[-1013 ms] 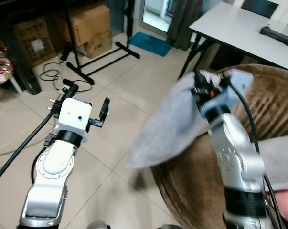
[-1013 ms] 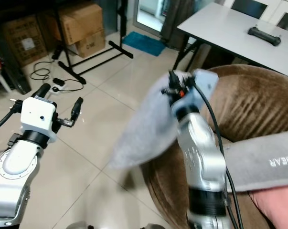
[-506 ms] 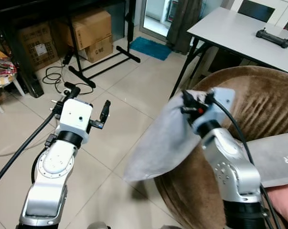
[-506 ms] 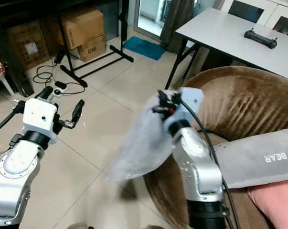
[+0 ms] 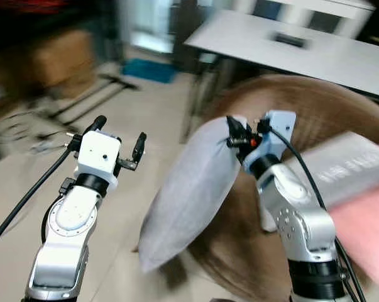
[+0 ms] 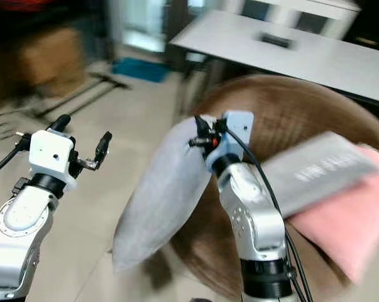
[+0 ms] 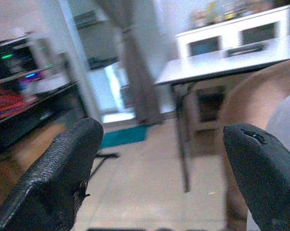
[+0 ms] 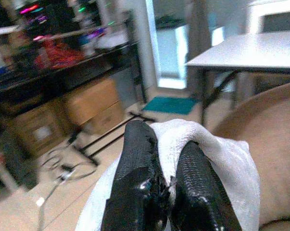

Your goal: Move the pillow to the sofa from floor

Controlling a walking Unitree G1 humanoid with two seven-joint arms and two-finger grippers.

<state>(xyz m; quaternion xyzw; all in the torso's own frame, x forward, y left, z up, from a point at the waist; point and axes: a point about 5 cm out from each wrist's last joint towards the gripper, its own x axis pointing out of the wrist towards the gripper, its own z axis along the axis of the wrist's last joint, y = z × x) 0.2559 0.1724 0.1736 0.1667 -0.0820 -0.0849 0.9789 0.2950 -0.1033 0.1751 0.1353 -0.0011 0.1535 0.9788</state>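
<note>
the one pillow (image 5: 186, 195) now hangs lower, pinched in the right claw (image 5: 234, 139); left claw (image 5: 119, 134) gapes empty.

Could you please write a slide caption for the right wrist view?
Right hand pinches a corner of the grey pillow, brown sofa close beside it.

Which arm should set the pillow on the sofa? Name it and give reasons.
Right. The right claw is already shut on the pillow, hanging beside the brown sofa. The left claw is open, holding nothing, over the floor.
</note>
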